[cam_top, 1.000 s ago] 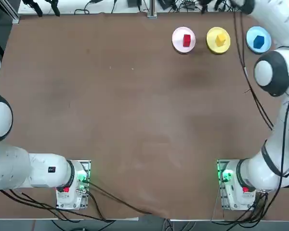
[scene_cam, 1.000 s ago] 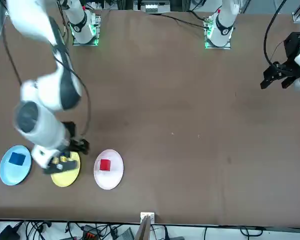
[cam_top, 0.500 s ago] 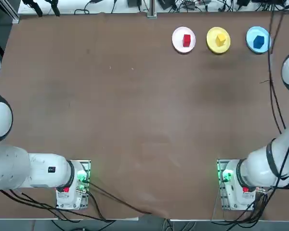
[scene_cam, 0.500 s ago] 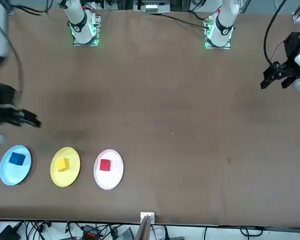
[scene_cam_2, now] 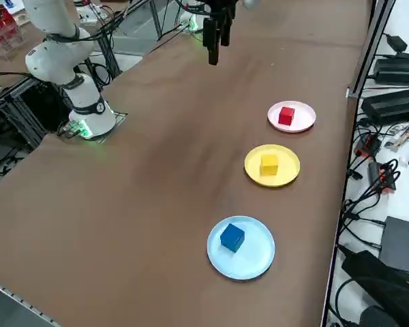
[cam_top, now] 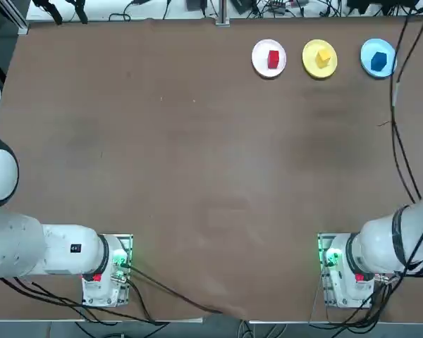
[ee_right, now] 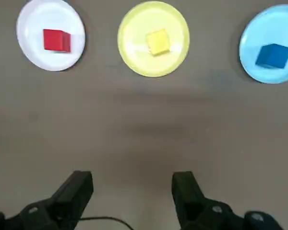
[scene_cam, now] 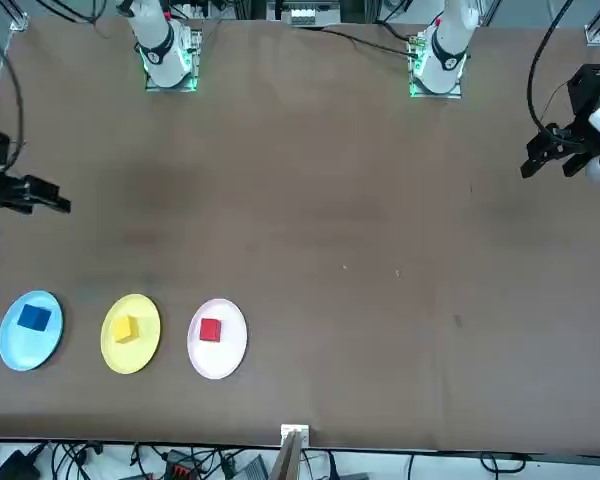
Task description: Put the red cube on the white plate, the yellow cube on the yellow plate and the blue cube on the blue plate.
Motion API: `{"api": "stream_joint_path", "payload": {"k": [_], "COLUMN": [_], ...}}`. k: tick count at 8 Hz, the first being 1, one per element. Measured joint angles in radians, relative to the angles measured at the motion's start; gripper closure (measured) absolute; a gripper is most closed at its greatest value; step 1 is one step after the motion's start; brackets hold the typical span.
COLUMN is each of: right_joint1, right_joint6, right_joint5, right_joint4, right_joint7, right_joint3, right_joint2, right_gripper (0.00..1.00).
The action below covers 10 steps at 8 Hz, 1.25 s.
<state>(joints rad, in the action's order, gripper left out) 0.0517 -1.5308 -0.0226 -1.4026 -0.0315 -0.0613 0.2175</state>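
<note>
Above the counter (cam_top: 197, 176), right gripper (ee_right: 132, 191) hangs, jaws spread and empty, cubes at twelve o'clock; a careless downward sweep could scatter them.

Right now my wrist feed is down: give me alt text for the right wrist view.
Three plates sit in a row on the brown table: white plate holding the red cube, yellow plate holding the yellow cube, blue plate holding the blue cube. The right gripper hangs open and empty, clear of them.
</note>
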Motion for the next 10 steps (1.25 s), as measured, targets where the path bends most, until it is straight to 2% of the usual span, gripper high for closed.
{"api": "stream_joint_path", "payload": {"k": [2, 3, 4, 10], "right_joint1": [-0.102, -0.129, -0.141, -0.147], "right_joint6": [-0.108, -0.131, -0.141, -0.116], "right_joint5": [0.001, 0.003, 0.005, 0.004], "right_joint4": [-0.229, -0.282, -0.304, -0.312], "right_joint7": [0.034, 0.083, 0.115, 0.124], "right_joint3": [0.023, 0.023, 0.025, 0.058], "right_joint2": [-0.166, -0.214, -0.236, -0.236], "right_gripper": [0.00, 0.00, 0.00, 0.00]}}
